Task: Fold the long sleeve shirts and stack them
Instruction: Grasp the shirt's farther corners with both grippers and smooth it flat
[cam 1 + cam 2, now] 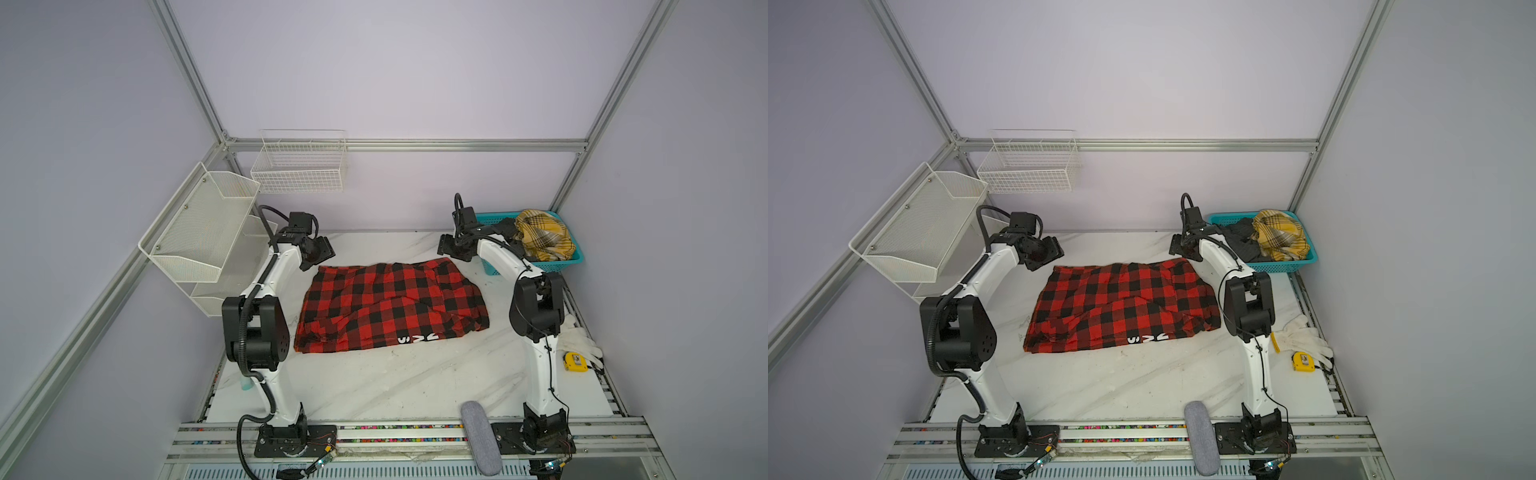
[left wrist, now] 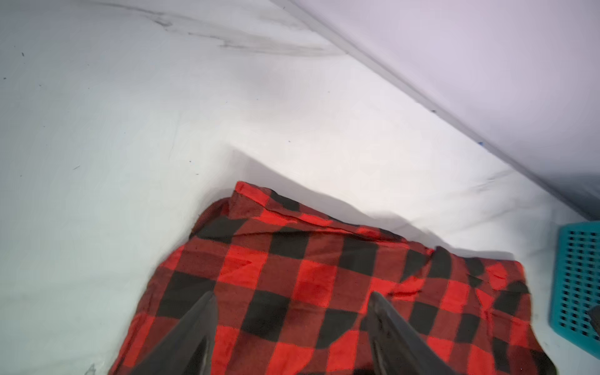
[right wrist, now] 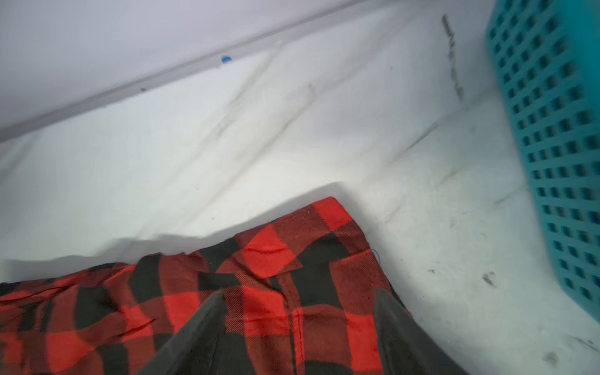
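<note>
Folded red-and-black check shirt [image 1: 390, 303] lies flat at the middle of the tabletop [image 1: 374, 386]; left claw [image 2: 292, 295] and right claw [image 3: 300, 292], jaws spread wide and gripping nothing, hang over its two far corners.

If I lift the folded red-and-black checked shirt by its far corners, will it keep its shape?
Probably not: the red-and-black checked cloth shirt lies in soft, wrinkled layers, so it should sag and unfold. Pushed, it would likely bunch up rather than slide whole across the white marble-look table.
</note>
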